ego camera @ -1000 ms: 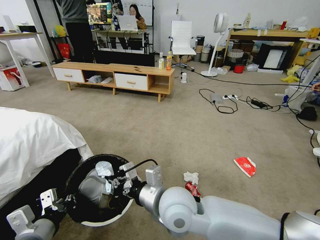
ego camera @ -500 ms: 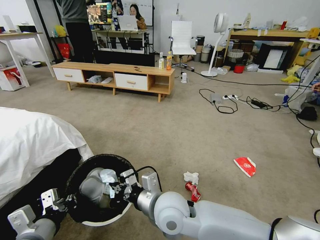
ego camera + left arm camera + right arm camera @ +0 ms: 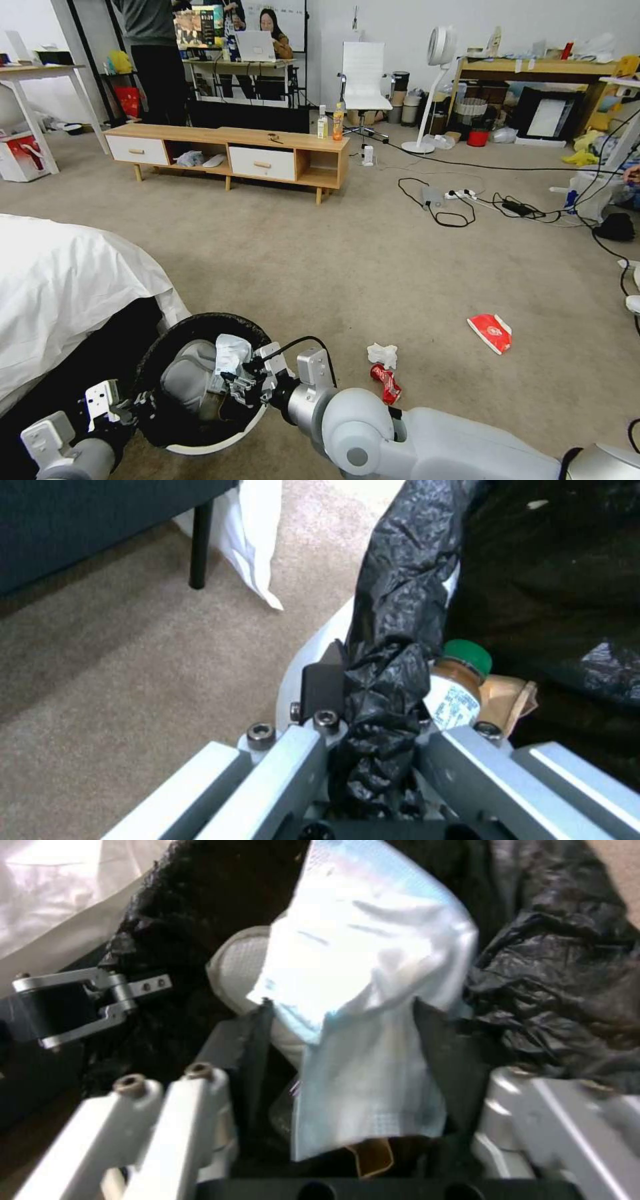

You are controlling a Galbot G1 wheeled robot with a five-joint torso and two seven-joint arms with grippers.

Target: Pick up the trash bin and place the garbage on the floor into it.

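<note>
Left gripper point(image 3: 373, 730) is clamping the rim of the trash bin point(image 3: 200, 445), its fingers pinching the crinkled black liner point(image 3: 400, 595) against the white wall; this is judged to be keeping the bin raised beside the robot, next to the bed's white sheet point(image 3: 60, 280), so that litter can be dropped in. Right gripper point(image 3: 347, 1060) is reaching over the bin's mouth, its fingers opening around a pale, crumpled face mask point(image 3: 373, 990) that is hanging above the bag's interior, apparently for release. Inside the bin, a green-capped bottle point(image 3: 460, 685) and a brown paper bag point(image 3: 510, 700) are lying against the liner. On the carpet point(image 3: 373, 267), to the right of the bin, a white tissue point(image 3: 383, 354), a crushed red can point(image 3: 386, 383) and, farther right, a flat red packet point(image 3: 490, 332) are waiting; the task is therefore judged partly complete.
</note>
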